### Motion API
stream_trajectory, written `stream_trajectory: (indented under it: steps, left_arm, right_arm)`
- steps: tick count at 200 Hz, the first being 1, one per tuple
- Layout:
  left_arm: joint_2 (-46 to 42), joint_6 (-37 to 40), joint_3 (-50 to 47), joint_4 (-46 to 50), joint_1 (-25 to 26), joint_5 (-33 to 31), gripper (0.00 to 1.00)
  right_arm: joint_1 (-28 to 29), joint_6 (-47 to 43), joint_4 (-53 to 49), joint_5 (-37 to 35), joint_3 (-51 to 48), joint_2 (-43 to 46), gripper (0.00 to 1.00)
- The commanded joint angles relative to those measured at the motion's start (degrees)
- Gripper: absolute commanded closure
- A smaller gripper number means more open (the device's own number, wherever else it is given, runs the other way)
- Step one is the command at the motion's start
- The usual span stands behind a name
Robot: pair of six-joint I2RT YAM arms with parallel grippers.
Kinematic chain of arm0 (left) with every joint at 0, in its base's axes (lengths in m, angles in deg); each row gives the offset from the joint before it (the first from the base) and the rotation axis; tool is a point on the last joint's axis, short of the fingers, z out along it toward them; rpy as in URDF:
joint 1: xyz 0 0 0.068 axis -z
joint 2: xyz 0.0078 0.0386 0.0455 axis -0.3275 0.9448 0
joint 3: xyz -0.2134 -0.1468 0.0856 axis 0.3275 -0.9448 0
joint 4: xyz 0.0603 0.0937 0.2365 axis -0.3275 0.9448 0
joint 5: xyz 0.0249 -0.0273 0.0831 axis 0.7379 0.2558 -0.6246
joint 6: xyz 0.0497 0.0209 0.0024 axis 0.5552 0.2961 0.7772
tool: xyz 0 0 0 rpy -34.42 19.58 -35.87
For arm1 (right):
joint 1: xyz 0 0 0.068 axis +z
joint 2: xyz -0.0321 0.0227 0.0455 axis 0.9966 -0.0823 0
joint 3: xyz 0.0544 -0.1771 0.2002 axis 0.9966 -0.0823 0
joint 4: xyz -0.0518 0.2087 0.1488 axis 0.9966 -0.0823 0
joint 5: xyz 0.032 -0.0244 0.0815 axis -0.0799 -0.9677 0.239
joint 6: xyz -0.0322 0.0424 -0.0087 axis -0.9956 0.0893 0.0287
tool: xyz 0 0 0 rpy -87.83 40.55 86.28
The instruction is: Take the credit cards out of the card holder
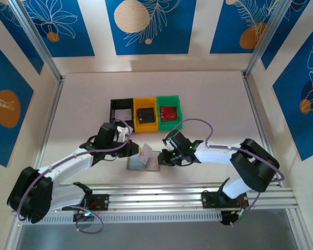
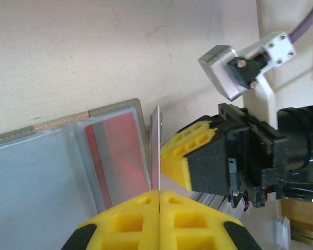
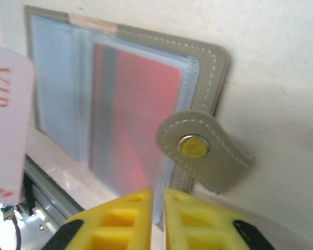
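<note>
Three small plastic bins in a row, touching side to side, at mid-table: black bin (image 1: 112, 112) left, yellow bin (image 1: 146, 127) middle, green bin (image 1: 167, 98) right. Pale beige table (image 1: 214, 104) with faint scuffs, silver aluminium rail (image 1: 161, 198) along its near edge, slanted metal frame post (image 1: 37, 44) at the left back corner. Walls around are cream with blue panels (image 1: 148, 26) carrying white leaf outlines and tan or orange circles.

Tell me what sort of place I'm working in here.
Probably a purpose-built robot test booth: a pale table walled by blue patterned panels on aluminium posts, with an aluminium mounting rail along the near edge.
</note>
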Motion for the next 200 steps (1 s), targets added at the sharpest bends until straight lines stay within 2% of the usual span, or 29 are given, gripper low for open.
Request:
stream_trajectory:
  steps: [1,34,52,115,185,200]
  left_arm:
    - [-1.7,-1.7,-0.4,-1.8,-0.6,-0.8,1.0]
    - [-3.2,-5.1,-1.7,-5.2,-0.5,-1.2,1.0]
    - [-4.1,-7.6,-2.7,-8.2,-0.4,-1.2,1.0]
    - [-5.7,-13.1,-4.6,-15.1,2.3,-2.0,1.0]
    - [-5.4,-16.8,-5.4,-21.2,8.3,-4.8,1.0]
    - [-5.4,-17.2,-5.2,-21.8,9.5,-5.5,1.0]
  right_arm:
    - [-1.0,-2.8,-4.5,-1.2,0.4,3.3,0.78]
    - [-3.4,-3.8,-5.6,-0.7,0.1,6.7,0.63]
    - [-3.8,-3.4,-2.4,1.0,-2.0,10.0,0.59]
    - [-3.9,4.6,27.4,5.3,-18.0,22.0,0.42]
    - [-1.9,6.9,43.7,5.0,-23.0,23.9,0.41]
    - [-1.6,6.7,44.3,4.7,-23.1,24.2,0.42]
